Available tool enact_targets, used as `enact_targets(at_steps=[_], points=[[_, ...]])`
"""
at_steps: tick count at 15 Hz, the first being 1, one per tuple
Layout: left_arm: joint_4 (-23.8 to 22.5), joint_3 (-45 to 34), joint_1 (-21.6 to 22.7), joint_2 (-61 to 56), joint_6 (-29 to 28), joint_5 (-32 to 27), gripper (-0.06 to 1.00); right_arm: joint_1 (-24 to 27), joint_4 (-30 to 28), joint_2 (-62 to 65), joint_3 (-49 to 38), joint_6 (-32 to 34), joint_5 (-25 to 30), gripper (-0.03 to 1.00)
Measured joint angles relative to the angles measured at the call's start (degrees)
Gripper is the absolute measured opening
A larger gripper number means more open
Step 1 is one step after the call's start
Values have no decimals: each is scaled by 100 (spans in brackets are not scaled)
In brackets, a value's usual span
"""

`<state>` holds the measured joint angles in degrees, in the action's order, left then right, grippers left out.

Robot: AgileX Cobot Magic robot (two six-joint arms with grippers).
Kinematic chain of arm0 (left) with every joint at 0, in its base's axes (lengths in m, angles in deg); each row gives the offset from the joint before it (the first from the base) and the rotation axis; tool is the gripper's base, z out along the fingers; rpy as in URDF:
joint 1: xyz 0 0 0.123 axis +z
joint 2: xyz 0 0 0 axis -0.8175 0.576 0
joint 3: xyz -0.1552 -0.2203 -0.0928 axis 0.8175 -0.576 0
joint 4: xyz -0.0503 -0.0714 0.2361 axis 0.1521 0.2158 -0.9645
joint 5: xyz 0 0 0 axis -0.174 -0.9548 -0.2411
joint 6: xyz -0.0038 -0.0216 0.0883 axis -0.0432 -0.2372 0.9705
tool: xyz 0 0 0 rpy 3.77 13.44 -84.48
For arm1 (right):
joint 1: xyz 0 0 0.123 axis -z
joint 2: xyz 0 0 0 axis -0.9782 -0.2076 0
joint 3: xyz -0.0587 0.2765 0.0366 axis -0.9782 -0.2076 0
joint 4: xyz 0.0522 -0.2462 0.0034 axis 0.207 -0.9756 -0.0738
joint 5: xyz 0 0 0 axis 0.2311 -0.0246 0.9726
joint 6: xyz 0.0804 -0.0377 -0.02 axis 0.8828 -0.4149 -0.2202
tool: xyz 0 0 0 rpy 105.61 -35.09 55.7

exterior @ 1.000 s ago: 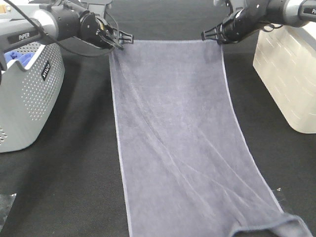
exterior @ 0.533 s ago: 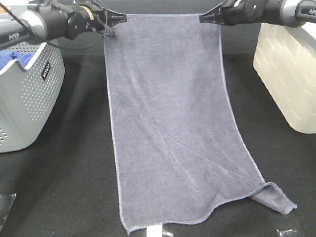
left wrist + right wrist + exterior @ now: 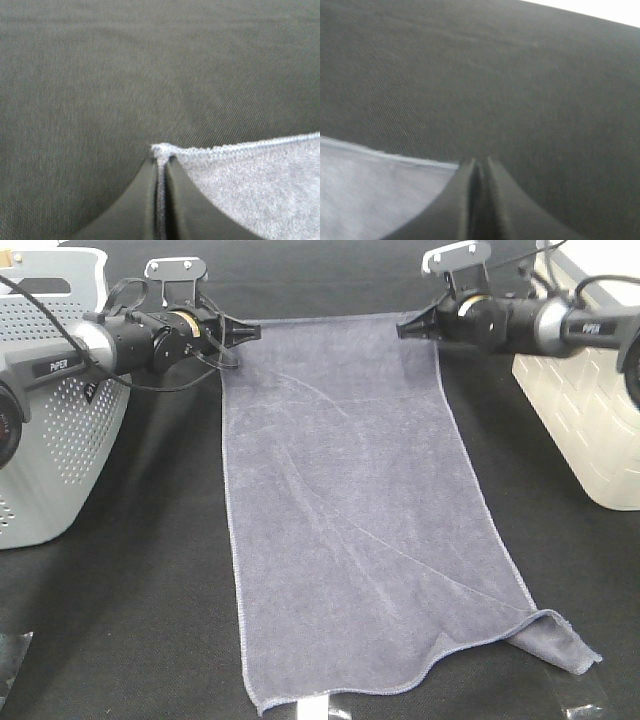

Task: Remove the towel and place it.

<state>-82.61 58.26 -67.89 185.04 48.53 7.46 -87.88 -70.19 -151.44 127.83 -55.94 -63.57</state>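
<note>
The slate-grey towel (image 3: 350, 510) lies spread lengthwise down the middle of the black table, its near right corner folded under. My left gripper (image 3: 255, 331) sits at the towel's far left corner. In the left wrist view its fingers (image 3: 161, 162) are pressed together with the towel's hemmed corner (image 3: 250, 185) pinched between them. My right gripper (image 3: 402, 328) is at the far right corner. The right wrist view shows that gripper (image 3: 481, 162) nearly closed, with the towel (image 3: 365, 195) running in behind one finger.
A grey perforated basket (image 3: 60, 440) stands at the left, close under my left arm. A white woven-look bin (image 3: 580, 410) stands at the right beside my right arm. Black cloth covers the table on both sides of the towel.
Both grippers drew the towel away from the near edge and still hold its far edge above the table. The towel's near end has come fully into view.
</note>
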Motion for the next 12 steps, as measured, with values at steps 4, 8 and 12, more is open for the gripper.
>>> enact_targets(at_steps=[4,8,12], points=[[11,6,40,17,-11,-6,59,46,183,-80,0,-6,-138,60],[69,11,40,-86,-11,-160,68,46,241,-74,0,-6,57,69],[115,11,-17,-579,-11,-584,69,40,264,350,0,-6,1146,70]])
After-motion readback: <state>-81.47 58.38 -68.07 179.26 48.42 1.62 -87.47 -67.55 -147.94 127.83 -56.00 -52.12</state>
